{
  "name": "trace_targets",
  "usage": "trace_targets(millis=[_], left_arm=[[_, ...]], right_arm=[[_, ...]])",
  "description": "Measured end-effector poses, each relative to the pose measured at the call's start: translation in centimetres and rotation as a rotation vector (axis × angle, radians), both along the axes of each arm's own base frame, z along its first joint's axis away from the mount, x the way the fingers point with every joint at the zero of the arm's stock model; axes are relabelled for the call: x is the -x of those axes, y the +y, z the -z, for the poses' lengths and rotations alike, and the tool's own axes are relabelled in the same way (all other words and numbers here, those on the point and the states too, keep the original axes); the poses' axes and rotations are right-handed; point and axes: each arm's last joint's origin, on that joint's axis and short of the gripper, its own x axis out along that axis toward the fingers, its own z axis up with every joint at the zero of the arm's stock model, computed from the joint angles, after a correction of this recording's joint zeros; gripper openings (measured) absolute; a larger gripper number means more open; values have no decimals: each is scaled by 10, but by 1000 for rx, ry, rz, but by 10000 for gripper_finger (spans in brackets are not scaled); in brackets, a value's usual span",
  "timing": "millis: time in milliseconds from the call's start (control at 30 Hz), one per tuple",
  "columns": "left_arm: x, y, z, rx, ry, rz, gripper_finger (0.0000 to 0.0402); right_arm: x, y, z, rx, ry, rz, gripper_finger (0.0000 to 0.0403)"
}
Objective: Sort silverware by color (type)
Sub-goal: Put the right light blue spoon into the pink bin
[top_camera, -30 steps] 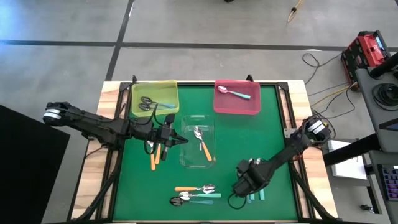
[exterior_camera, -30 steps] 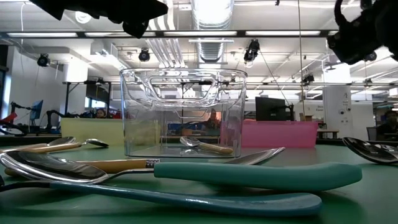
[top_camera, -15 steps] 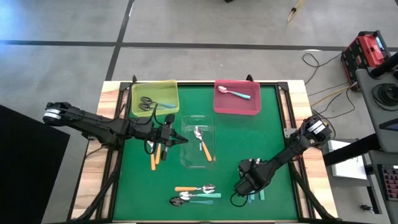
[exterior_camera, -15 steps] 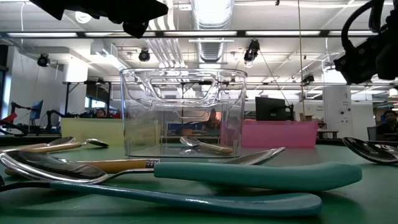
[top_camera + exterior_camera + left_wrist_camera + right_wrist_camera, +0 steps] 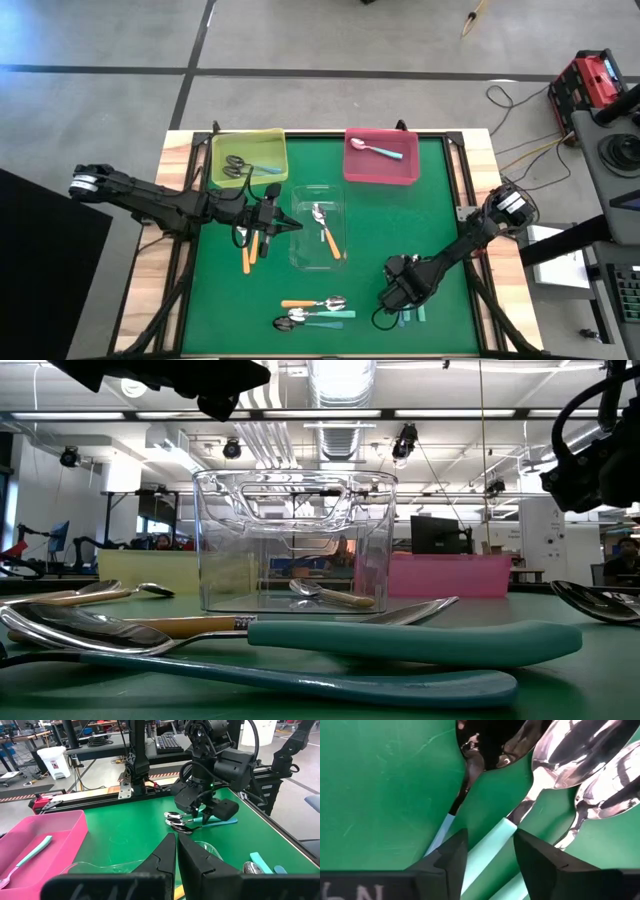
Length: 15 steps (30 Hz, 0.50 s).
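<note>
Green matting covers the worktop (image 5: 400, 220), where the right gripper (image 5: 490, 855) hangs low with fingers (image 5: 451, 856) spread around a teal spoon handle (image 5: 487, 851), its neighbours' bowls just beyond. At the clear tray (image 5: 318, 241) the left gripper (image 5: 176, 857) waits, fingers pressed together; no legible writing shows.

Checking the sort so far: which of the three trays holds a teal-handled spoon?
The pink tray, holding one teal-handled spoon; the clear tray's spoons have orange handles.
</note>
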Motion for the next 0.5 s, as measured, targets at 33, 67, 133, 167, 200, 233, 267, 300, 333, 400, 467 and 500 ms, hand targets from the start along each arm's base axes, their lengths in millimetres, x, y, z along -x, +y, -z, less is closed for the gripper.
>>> trace_targets(millis=[33, 67, 133, 167, 200, 233, 267, 300, 333, 400, 467, 500], left_arm=[[0, 0, 0, 0, 0, 0, 0], [0, 0, 0, 0, 0, 0, 0], [0, 0, 0, 0, 0, 0, 0], [0, 0, 0, 0, 0, 0, 0], [0, 0, 0, 0, 0, -1, 0], [0, 0, 0, 0, 0, 0, 0], [0, 0, 0, 0, 0, 0, 0], [0, 0, 0, 0, 0, 0, 0], [0, 0, 0, 0, 0, 0, 0], [0, 0, 0, 0, 0, 0, 0], [0, 0, 0, 0, 0, 0, 0], [0, 0, 0, 0, 0, 0, 0]], right_arm=[[0, 0, 0, -2, -3, 1, 136], [-1, 0, 0, -3, -5, 5, 127], [-1, 1, 0, -4, -7, 20, 109], [-1, 1, 1, -3, -6, 27, 99], [-1, 1, 1, -3, -7, 35, 89], [-1, 1, 1, -4, -9, 38, 80], [-1, 1, 1, -5, -10, 39, 71], [-1, 1, 1, -6, -11, 40, 63], [-2, 1, 1, -6, -12, 41, 56], [-2, 0, 1, -5, -10, 50, 46], [-2, -1, 1, -4, -8, 62, 42], [-2, -1, 1, -3, -8, 68, 42]])
